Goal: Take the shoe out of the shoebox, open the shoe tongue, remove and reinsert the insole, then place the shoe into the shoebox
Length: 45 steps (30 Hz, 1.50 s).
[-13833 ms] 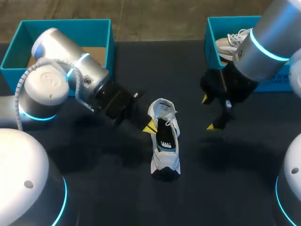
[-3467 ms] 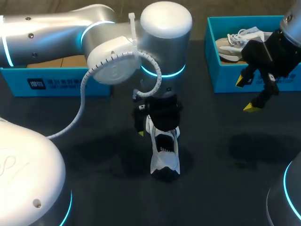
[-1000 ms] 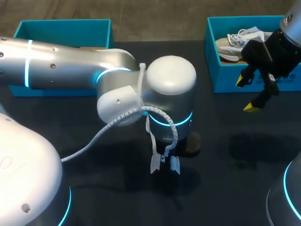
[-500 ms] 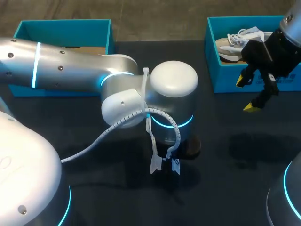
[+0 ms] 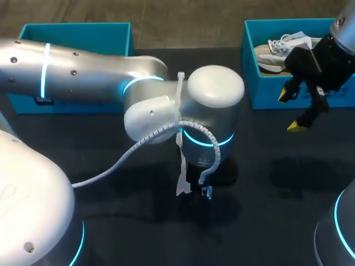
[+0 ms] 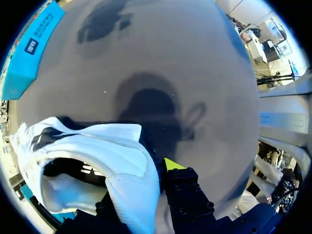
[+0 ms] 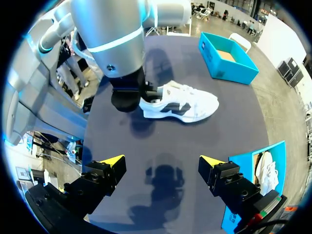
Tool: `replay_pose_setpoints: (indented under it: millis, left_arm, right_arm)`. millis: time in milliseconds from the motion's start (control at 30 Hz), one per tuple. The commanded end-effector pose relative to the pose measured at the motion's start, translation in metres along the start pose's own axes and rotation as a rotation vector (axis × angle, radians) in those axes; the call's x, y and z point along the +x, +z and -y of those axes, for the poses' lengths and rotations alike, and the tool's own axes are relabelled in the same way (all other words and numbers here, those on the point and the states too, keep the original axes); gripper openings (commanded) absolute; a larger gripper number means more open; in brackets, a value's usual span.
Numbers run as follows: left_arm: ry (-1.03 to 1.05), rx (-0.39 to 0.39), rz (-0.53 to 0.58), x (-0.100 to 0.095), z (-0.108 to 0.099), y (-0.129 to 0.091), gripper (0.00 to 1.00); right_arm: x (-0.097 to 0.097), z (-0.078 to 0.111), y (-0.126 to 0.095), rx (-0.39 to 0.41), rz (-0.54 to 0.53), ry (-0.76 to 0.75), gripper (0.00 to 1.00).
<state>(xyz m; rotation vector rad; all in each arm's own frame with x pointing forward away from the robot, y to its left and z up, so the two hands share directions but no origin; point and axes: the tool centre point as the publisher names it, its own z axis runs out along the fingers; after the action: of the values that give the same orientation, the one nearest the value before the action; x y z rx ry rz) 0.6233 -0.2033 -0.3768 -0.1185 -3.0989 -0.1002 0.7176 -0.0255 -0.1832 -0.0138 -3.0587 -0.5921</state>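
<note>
Now, soft white padded shoe (image 7: 178, 103) on matte dark table (image 7: 214, 141).

Light falls from overhead, bright and fairly even. In the head view the dark table (image 5: 111, 221) soaks it up, with soft-edged shadows under the left arm (image 5: 216, 94) and, further right, below the right gripper (image 5: 290, 111). The arm's white shell carries broad, soft highlights, and cyan rings glow at its joints. In the left wrist view the table glares pale grey, a dark shadow lies on it beyond the shoe (image 6: 112, 156), and the shoe's white upper is brightly lit. In the right wrist view the right gripper's own shadow lies on the table just ahead of it.
</note>
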Motion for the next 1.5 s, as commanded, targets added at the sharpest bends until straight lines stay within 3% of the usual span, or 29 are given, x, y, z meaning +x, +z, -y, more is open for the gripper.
replay_pose_setpoints:
  millis: [33,200,500,800,1500]
  left_arm:
    - [-0.002,0.02,0.002,0.003,-0.021,-0.042,0.0]
    - [-0.007,-0.002,-0.009,0.004,-0.032,-0.074,0.0]
    - [-0.038,0.038,-0.015,0.006,-0.054,-0.135,0.0]
    - [-0.016,0.012,-0.027,0.005,-0.062,-0.174,0.0]
    - [0.005,0.014,-0.053,0.004,-0.06,-0.183,0.0]
  right_arm:
    - [-0.001,-0.001,0.001,0.003,0.0,0.001,1.0]
    - [-0.001,-0.001,0.001,0.003,0.0,0.001,1.0]
    - [-0.001,-0.001,0.001,0.003,0.0,0.001,1.0]
    - [-0.001,-0.001,0.001,0.003,0.0,0.001,1.0]
    - [-0.001,-0.001,0.001,0.003,0.0,0.001,1.0]
